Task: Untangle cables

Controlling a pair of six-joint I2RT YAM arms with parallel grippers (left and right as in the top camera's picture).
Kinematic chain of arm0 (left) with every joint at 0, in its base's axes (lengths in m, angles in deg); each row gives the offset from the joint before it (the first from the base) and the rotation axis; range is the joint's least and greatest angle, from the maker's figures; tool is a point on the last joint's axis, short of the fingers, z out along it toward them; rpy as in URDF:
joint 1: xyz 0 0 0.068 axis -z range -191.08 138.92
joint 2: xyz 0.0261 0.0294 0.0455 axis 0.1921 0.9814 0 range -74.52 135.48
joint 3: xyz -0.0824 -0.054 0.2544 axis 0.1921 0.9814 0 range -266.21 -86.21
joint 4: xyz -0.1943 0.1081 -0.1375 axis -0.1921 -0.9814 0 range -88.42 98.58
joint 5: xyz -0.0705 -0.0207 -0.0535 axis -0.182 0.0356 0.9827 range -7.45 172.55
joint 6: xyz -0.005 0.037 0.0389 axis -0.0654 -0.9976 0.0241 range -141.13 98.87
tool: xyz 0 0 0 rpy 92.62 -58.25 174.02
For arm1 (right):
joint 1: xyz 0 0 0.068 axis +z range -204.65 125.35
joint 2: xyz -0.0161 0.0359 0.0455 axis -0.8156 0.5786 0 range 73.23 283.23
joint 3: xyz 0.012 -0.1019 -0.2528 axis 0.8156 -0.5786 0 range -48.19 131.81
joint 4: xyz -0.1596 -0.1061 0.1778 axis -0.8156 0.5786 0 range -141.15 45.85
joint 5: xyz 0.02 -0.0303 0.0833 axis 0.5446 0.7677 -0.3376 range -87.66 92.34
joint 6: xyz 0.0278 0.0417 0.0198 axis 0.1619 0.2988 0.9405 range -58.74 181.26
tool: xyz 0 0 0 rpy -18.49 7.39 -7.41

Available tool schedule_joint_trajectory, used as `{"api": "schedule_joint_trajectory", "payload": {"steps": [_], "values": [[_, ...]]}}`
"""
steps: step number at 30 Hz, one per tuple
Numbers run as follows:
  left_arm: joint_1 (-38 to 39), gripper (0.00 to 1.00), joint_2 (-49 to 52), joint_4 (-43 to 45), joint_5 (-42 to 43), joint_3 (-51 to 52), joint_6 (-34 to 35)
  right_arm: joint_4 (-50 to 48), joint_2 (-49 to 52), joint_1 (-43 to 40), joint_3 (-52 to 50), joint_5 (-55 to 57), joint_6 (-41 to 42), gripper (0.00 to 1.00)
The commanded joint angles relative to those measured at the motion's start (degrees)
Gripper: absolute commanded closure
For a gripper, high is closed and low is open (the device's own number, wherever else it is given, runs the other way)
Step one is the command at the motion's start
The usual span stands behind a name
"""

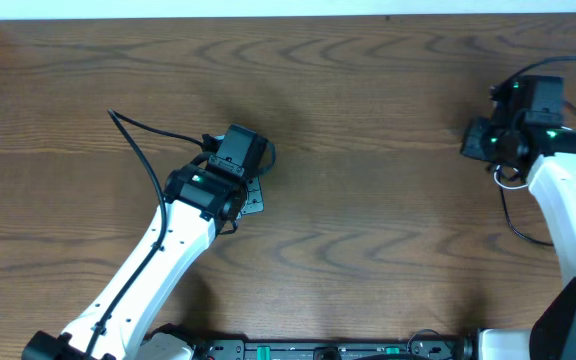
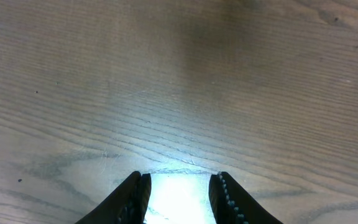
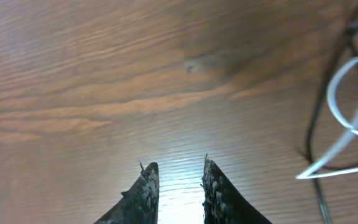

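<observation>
We see a brown wood-grain table (image 1: 368, 80) with a pale strip (image 1: 268, 8) along its far edge. The white cable (image 3: 352, 129) loops over the black cable (image 3: 319, 115) near the right edge. The left gripper (image 2: 178, 177) is moderately parted and empty; the right gripper (image 3: 180, 165) is narrowly parted and empty.

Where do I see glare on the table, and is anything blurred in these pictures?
Left wrist view: a washed-out white glare patch on the table, between the fingers of the left pincer. Right wrist view: a weaker bright patch at the right pincer, and the white cable at the right edge looks soft. Overhead view: even light, no strong glare.
</observation>
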Motion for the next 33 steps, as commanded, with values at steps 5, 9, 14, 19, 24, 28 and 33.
{"api": "schedule_joint_trajectory", "payload": {"steps": [5,9,14,19,24,28,33], "values": [[0.02,0.64,2.03,-0.20,1.20,0.52,0.70,-0.94,-0.31,7.34,-4.26,-0.39,0.04,0.99],[0.02,0.64,3.58,-0.22,1.20,0.52,0.70,-4.11,-0.31,11.91,-8.90,-0.37,0.04,0.99],[0.02,0.73,5.11,-0.76,1.18,0.52,0.68,-6.93,-0.31,15.98,-14.40,-0.37,0.07,0.99],[0.02,0.92,6.23,-2.01,1.16,0.52,1.68,-7.02,-0.31,18.51,-18.40,-0.37,0.04,0.99],[0.02,0.92,6.32,-5.44,1.16,0.52,4.07,-6.49,-0.31,20.44,-21.81,1.49,2.05,0.99],[0.09,0.92,6.19,-11.65,1.68,0.55,7.13,-3.54,-0.31,20.79,-22.95,4.37,6.45,0.99],[0.09,0.92,2.86,-13.00,3.08,3.13,7.08,0.00,-0.31,20.83,-22.97,4.35,5.95,0.99]]}}
